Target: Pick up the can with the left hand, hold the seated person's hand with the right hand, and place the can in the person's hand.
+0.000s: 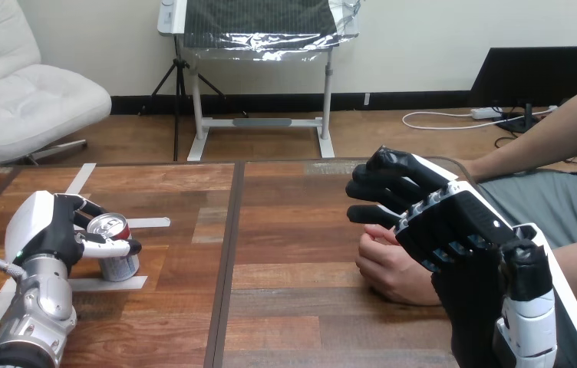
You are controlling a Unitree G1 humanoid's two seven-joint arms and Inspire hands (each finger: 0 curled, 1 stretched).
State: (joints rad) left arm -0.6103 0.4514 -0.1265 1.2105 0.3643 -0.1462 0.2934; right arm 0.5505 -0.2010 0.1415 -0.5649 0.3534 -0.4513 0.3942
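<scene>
The small red and silver metal can stands upright on the wooden table, its long axis vertical and its opened top facing up. The left robot hand is directly to the left of the can and touches it. Its thumb lies across the front of the can and the other fingers curve round the far side, so this robot hand is closed round the can. The can is not lifted; its bottom rests on the table between strips of white tape.

Far to the right of the can, beyond the dark seam that divides the table, the person's hand lies on the table. The right robot hand is over it, turned on its edge. This robot hand does not grip the person's hand but is only above it, because its fingers are open.

In my judgement the coming move depends on this one relation: the can must travel to the right, from its place to the person's hand. The table between the can and the person's hand is bare, so nothing low blocks the way. The obstacle is at the end of the way: the right robot hand covers a small part of the person's hand from above, and no free palm is visible to receive the can.
</scene>
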